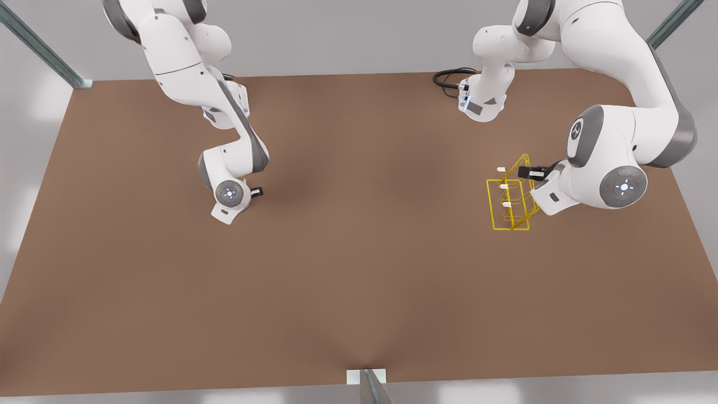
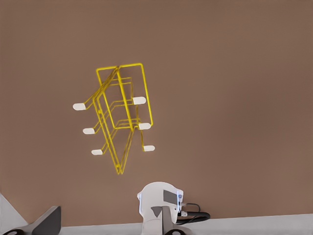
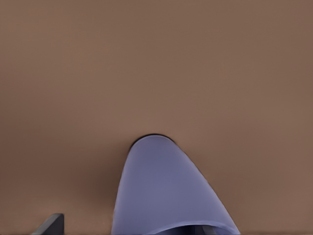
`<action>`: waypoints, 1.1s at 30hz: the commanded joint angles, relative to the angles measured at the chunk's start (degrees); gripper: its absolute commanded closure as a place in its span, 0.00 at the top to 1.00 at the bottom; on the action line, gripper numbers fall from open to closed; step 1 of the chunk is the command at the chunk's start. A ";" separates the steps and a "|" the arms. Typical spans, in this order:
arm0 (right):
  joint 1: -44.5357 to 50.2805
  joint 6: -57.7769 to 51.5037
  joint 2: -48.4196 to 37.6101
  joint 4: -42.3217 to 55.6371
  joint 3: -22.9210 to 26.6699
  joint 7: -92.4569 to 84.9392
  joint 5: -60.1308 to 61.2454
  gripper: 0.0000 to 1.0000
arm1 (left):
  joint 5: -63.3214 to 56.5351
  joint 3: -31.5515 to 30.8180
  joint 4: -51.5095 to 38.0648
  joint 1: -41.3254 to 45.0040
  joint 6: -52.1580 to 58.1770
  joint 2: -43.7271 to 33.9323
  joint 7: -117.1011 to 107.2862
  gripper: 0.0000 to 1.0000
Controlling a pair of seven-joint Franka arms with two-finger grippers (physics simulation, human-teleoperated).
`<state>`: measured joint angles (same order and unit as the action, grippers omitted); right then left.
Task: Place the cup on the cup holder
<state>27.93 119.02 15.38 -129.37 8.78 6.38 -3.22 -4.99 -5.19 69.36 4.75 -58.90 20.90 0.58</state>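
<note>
Though neither opening is discernible, left pincer (image 1: 533,173) hangs beside cup holder (image 1: 511,193), right pincer (image 1: 255,192) over cup (image 3: 166,196).

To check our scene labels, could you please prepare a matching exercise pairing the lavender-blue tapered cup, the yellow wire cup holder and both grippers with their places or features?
1. lavender-blue tapered cup
2. yellow wire cup holder
3. left gripper
4. right gripper

A. on the front view's left
B. carries white-tipped pegs
C. close in front of the right wrist camera
D. beside the cup holder's top, front view's right

Pairs: 1-C, 2-B, 3-D, 4-A
</note>
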 commanded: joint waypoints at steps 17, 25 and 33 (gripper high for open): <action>-0.42 -7.49 0.09 6.85 -0.96 -3.56 0.32 0.21 | -0.28 0.01 -0.19 -0.36 -0.60 -0.07 0.65 1.00; 7.13 -7.84 5.09 25.83 -1.57 -9.28 38.10 0.21 | 1.12 0.01 -0.45 -0.18 -1.92 -0.34 1.71 1.00; 16.45 3.23 24.34 49.38 -2.27 -16.57 71.60 0.21 | 1.04 0.71 -1.42 -2.38 -4.47 -0.42 7.16 1.00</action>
<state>43.90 116.24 39.05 -80.93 6.63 -0.71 57.29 -4.01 -4.47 68.02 2.41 -62.26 20.50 3.25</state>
